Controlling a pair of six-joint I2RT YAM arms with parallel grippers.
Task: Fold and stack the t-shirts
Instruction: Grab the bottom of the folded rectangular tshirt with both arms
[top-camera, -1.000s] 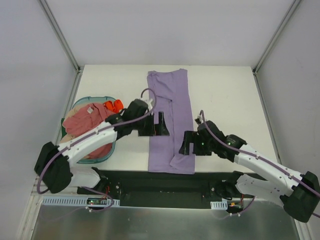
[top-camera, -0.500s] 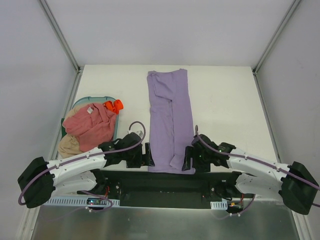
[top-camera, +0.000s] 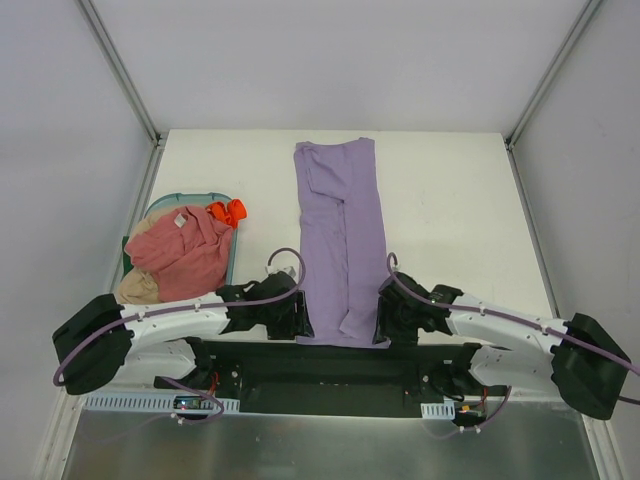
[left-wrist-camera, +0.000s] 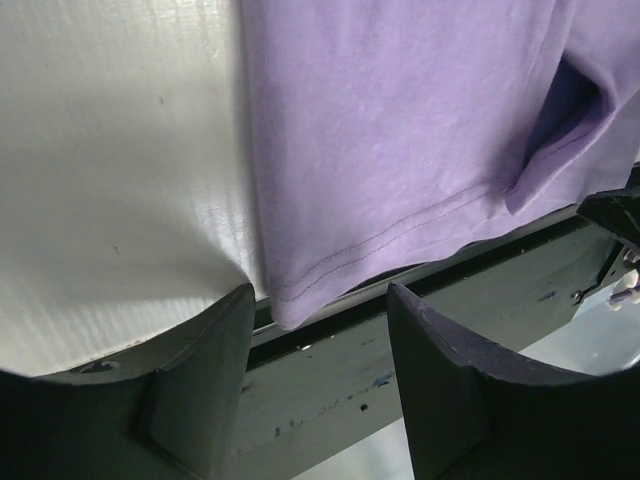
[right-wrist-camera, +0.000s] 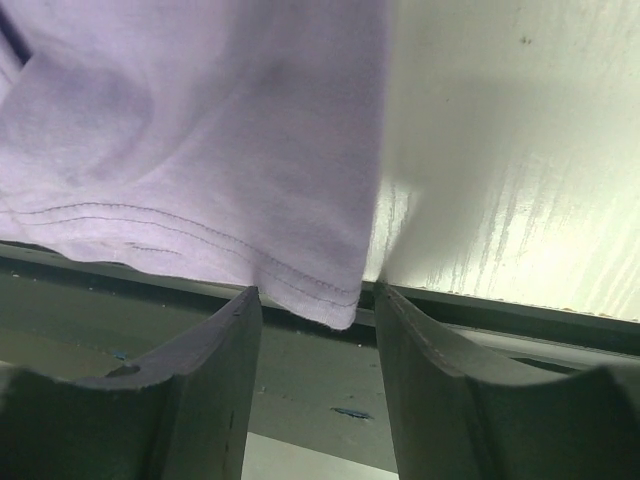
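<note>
The lavender-purple t-shirt (top-camera: 340, 240) lies folded into a long narrow strip down the middle of the table, its hem hanging over the near edge. My left gripper (top-camera: 300, 318) is open at the hem's left corner (left-wrist-camera: 290, 300). My right gripper (top-camera: 384, 322) is open at the hem's right corner (right-wrist-camera: 335, 300). Each corner lies between the open jaws, not clamped. The dusty pink-red t-shirt (top-camera: 180, 250) is bunched in the basket, over the tan-beige t-shirt (top-camera: 135, 290).
The teal basket (top-camera: 185, 203) stands at the table's left side with an orange item (top-camera: 230, 211) at its far rim. A dark metal rail (top-camera: 330, 365) runs along the near table edge under both grippers.
Both arms have drawn back from mid-table to the near edge and lowered. Each gripper now straddles a hem corner of the purple shirt. The shirt's near fold has not moved.
</note>
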